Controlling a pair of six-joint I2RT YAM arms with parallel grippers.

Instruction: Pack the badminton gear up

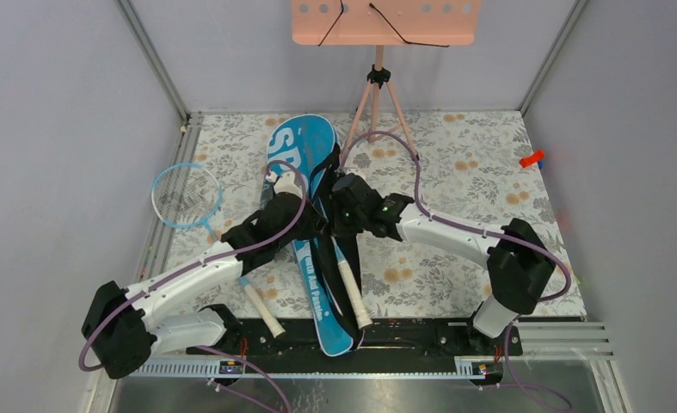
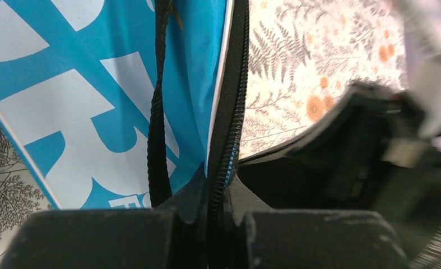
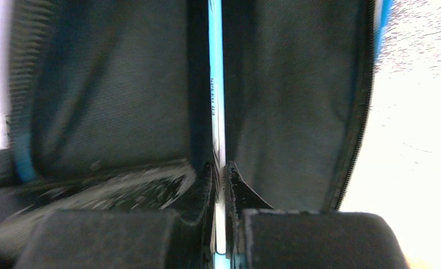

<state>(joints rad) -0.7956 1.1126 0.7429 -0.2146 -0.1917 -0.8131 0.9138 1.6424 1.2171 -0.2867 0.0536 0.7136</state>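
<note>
The blue bag (image 1: pixel 304 142) with white lettering lies lengthwise on the flowered table, its long side unzipped. My left gripper (image 1: pixel 311 225) is shut on the bag's black zipper edge (image 2: pixel 229 112), holding the flap (image 2: pixel 94 84) up. My right gripper (image 1: pixel 336 225) is inside the opening, shut on the thin light-blue shaft (image 3: pixel 215 84) of a racket. That racket's white handle (image 1: pixel 352 297) sticks out toward the near edge, and the dark lining (image 3: pixel 122 84) surrounds the shaft. A second racket (image 1: pixel 186 195) lies left of the bag, its shaft passing under my left arm.
A pink tripod stand (image 1: pixel 378 86) with a pink top board stands behind the bag at the far edge. A small red-orange object (image 1: pixel 532 159) lies at the far right. Grey walls close in on the left, right and back.
</note>
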